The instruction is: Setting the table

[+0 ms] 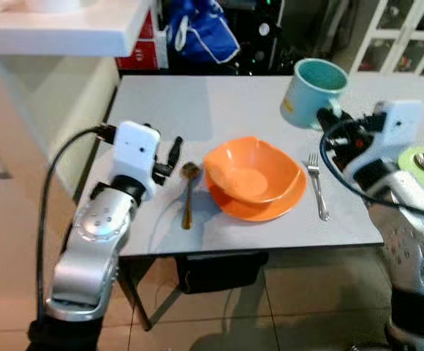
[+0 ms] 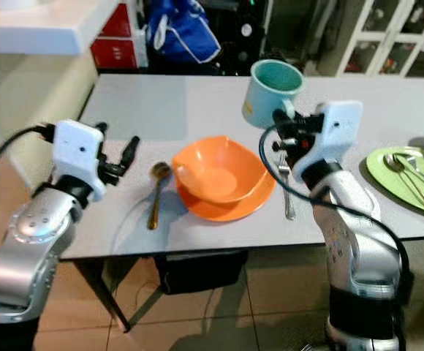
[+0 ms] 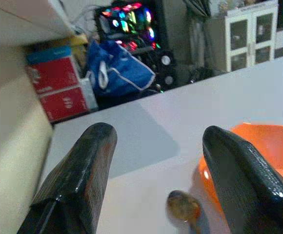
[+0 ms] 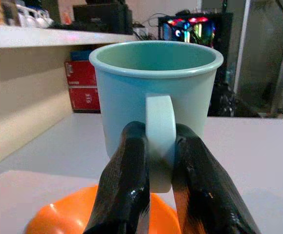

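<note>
Desk (image 1: 161,102): one orange bowl (image 1: 252,174), one fork (image 1: 318,186), one spoon (image 1: 188,191).
Your right pincer (image 4: 160,161): pinching one mug (image 4: 153,92) handle.
Your left pincer (image 3: 156,180): spread.

one mug (image 1: 313,92), one bowl (image 1: 252,173), two plates (image 1: 259,208) (image 2: 406,179), one fork (image 1: 317,186).

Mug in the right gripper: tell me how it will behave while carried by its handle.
The mug is pinched by its handle alone in the right gripper, so it may swing or twist. It looks empty, so probably light. Its glossy surface suggests it could slip.
</note>
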`<state>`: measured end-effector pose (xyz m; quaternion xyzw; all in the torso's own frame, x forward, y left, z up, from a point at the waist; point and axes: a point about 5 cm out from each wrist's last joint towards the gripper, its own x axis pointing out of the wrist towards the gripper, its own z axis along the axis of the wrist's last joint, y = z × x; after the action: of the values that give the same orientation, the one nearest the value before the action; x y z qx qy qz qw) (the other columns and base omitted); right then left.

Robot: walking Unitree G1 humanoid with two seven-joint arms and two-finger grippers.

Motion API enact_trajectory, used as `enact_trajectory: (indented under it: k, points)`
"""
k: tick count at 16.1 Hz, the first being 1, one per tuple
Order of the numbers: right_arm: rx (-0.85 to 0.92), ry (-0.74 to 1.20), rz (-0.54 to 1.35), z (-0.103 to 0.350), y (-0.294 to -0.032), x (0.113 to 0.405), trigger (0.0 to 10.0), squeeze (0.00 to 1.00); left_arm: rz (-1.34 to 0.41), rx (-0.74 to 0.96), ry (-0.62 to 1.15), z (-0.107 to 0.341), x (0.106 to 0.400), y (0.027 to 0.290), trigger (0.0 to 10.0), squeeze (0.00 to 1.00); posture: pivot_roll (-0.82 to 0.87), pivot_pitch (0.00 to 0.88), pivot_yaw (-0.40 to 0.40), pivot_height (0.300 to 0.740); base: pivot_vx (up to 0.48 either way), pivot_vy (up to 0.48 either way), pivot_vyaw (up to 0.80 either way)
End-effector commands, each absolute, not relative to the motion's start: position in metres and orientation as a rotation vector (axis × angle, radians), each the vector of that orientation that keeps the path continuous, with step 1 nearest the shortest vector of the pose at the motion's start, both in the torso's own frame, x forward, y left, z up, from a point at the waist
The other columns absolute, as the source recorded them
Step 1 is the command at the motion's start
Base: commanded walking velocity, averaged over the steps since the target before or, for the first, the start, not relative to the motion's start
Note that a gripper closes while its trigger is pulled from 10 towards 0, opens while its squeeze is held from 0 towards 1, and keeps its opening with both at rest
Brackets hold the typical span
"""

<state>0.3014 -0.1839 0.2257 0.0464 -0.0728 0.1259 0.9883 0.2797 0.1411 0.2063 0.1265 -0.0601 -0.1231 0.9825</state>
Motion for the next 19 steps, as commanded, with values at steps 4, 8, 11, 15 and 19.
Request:
enact_trajectory:
  k: [4,8,11,15,19]
  points:
    - [0.049,-0.192,0.099,0.227,-0.201,0.321,10.0,0.00,-0.311,0.245,-0.125,0.213,0.282,0.133,10.0,0.00,0.03,0.028,0.010,0.740,0.000,0.000,0.00]
    - [0.106,-0.238,-0.026,0.222,-0.215,0.345,10.0,0.00,-0.339,0.208,-0.143,0.218,0.283,0.130,10.0,0.00,0.01,0.156,0.027,0.740,0.000,0.000,0.00]
    - [0.091,-0.266,-0.042,0.226,-0.227,0.362,10.0,0.00,-0.316,0.224,-0.196,0.231,0.280,0.137,10.0,0.00,0.02,0.226,0.006,0.740,0.000,0.000,0.00]
    - [0.015,-0.297,-0.099,0.230,-0.244,0.378,10.0,0.00,-0.435,0.178,-0.248,0.243,0.264,0.131,10.0,0.00,0.06,0.243,-0.004,0.740,0.000,0.000,0.00]
    - [0.028,-0.253,-0.181,0.216,-0.254,0.385,10.0,0.00,-0.532,0.207,-0.249,0.244,0.260,0.130,10.0,0.00,0.12,0.215,0.009,0.740,0.000,0.000,0.00]
